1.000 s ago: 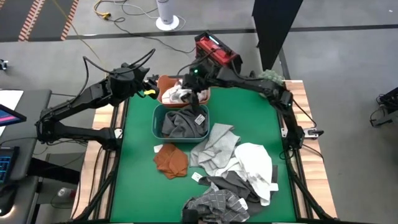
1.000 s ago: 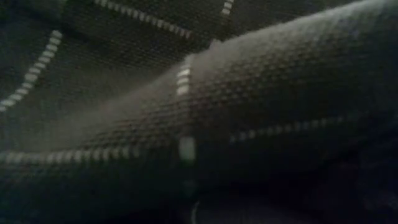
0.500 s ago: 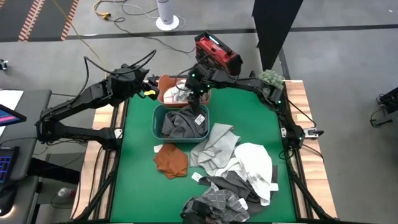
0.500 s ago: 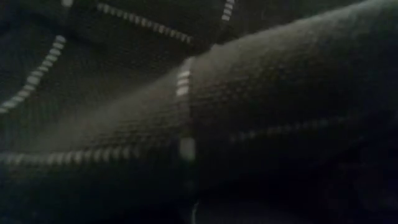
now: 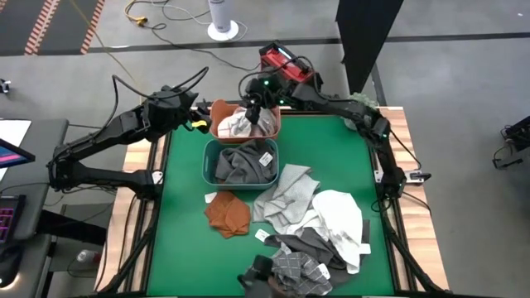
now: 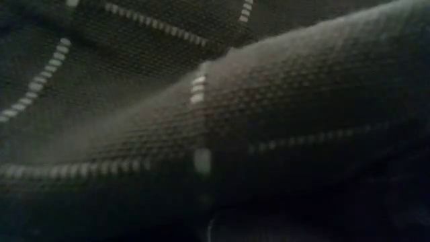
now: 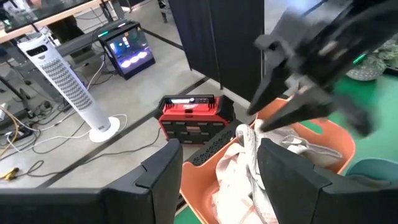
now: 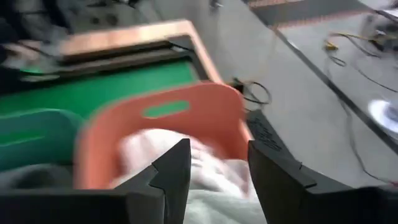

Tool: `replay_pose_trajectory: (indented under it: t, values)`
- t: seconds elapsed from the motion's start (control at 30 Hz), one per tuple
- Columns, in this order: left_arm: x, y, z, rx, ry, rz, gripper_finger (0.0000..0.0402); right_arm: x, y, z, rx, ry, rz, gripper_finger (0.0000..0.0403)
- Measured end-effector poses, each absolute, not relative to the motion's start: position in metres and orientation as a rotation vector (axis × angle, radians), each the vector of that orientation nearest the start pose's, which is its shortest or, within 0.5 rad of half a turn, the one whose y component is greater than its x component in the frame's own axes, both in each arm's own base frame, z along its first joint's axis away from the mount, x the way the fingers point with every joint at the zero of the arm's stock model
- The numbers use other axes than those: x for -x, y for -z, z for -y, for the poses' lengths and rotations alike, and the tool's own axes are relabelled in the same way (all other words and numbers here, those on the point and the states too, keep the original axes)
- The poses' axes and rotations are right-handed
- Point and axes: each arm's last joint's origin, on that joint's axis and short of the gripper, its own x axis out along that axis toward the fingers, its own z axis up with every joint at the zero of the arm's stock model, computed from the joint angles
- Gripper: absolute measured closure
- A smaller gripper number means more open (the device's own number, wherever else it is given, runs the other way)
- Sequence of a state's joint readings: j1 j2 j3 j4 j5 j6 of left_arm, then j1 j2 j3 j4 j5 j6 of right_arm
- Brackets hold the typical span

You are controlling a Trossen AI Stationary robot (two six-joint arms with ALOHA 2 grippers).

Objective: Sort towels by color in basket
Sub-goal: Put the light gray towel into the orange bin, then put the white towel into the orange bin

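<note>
- We see the green table (image 5: 182, 215) with most of the sorting left to do: a heap of towels lies loose on its near half
- In that heap we count a white towel (image 5: 341, 217), a light grey towel (image 5: 290, 192), a dark grey towel (image 5: 308, 243) and a checked towel (image 5: 290, 269) – the checked one hangs at the near edge and fills the whole low view
- A rust-orange towel (image 5: 228, 212) lies apart from the heap, just in front of the teal basket (image 5: 210, 162)
- The teal basket holds a dark grey towel with a tag, so we judge that colour begun
- The orange basket (image 5: 220, 112) behind it holds a pale cream towel (image 5: 240, 126), so we judge the pale pile begun too
- The right gripper (image 5: 255, 112) hangs over the orange basket, touching the cream cloth; its fingers stand apart in the wrist view, but whether they pinch the cloth or have let go we cannot tell
- The left gripper (image 5: 197, 116) waits just beside the orange basket's outer wall – its fingers are parted and empty
</note>
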State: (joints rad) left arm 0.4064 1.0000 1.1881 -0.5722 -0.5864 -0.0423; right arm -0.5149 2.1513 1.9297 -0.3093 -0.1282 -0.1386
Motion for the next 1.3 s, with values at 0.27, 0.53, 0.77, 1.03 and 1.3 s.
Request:
replay_pose_trajectory:
  t: [0.27, 0.53, 0.77, 1.03, 1.3]
  values:
    - [-0.166, -0.396, -0.089, 0.026, -0.992, -0.375, 0.0205, -0.443, -0.197, 0.268, -0.182, 0.400, -0.741, 0.0233]
    - [-0.161, -0.399, -0.086, 0.016, -0.994, -0.360, 0.0205, -0.444, -0.232, 0.240, -0.134, 0.319, -0.722, 0.0258]
    - [-0.160, -0.400, -0.086, 0.007, -0.994, -0.361, 0.0205, -0.429, -0.287, 0.229, -0.094, 0.332, -0.618, 0.0266]
    - [-0.162, -0.399, -0.086, 0.012, -0.974, -0.364, 0.0205, -0.364, -0.343, 0.206, -0.134, 0.281, -0.816, 0.0265]
    - [-0.179, -0.388, -0.095, 0.042, -0.974, -0.416, 0.0205, -0.324, -0.340, 0.144, -0.269, -0.048, -1.154, 0.0264]
